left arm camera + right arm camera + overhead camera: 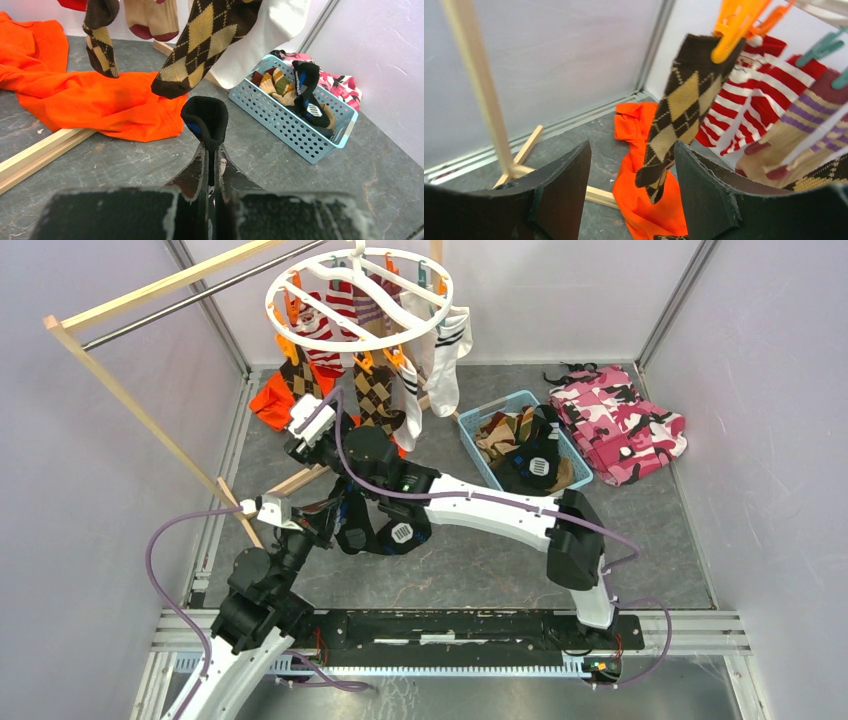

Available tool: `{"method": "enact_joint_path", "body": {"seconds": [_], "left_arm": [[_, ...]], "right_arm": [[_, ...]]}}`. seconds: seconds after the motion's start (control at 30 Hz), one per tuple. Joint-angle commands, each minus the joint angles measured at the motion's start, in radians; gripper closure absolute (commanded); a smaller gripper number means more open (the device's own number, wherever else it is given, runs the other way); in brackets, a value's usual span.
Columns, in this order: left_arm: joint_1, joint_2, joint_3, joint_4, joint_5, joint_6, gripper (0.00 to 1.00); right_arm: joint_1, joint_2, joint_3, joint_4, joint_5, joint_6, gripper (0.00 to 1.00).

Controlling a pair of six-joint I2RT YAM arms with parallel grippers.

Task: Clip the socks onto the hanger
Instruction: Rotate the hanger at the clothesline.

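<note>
A: Left gripper (210, 150) first. Fingers pressed together, pinching a black sock (206, 117), and the cuff stands up past the tips with a bit of blue showing.

B: Right gripper (631, 150) is the opposite: jaws spread wide, nothing in them. On its wrist view an argyle sock (679, 110) hangs just beyond, framed between the two fingers.

A: That argyle is pegged at the top by an orange clip (731, 25) on the hanger (272, 302). From overhead the hanger sits at 12 o'clock, near the wooden rack (130, 400).

B: At 3 o'clock of the argyle there's a red-and-white striped sock (744, 105), clipped up as well.

A: Spare socks (500, 435) lie in the blue basket (490, 405), at 2 o'clock on the table.

B: And the orange garment (100, 100) is spread on the table at 10 o'clock of the left gripper, below the hanging toes.
</note>
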Motion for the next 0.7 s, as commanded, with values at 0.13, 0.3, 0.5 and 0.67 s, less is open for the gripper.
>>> {"method": "enact_joint_path", "body": {"seconds": [0.13,0.3,0.5,0.67], "left_arm": [[-0.003,-0.009,0.059,-0.036,-0.028,0.09,0.98],[-0.002,-0.009,0.07,-0.047,-0.032,0.099,0.98],[-0.002,-0.009,0.077,-0.058,-0.04,0.095,0.98],[-0.003,-0.009,0.081,-0.064,-0.042,0.095,0.98]], "right_arm": [[0.001,0.145,0.16,0.141,0.243,0.023,0.35],[-0.002,0.201,0.182,0.217,0.25,0.008,0.36],[-0.035,0.273,0.259,0.242,0.275,0.062,0.39],[-0.05,0.32,0.301,0.306,0.257,0.044,0.43]]}}
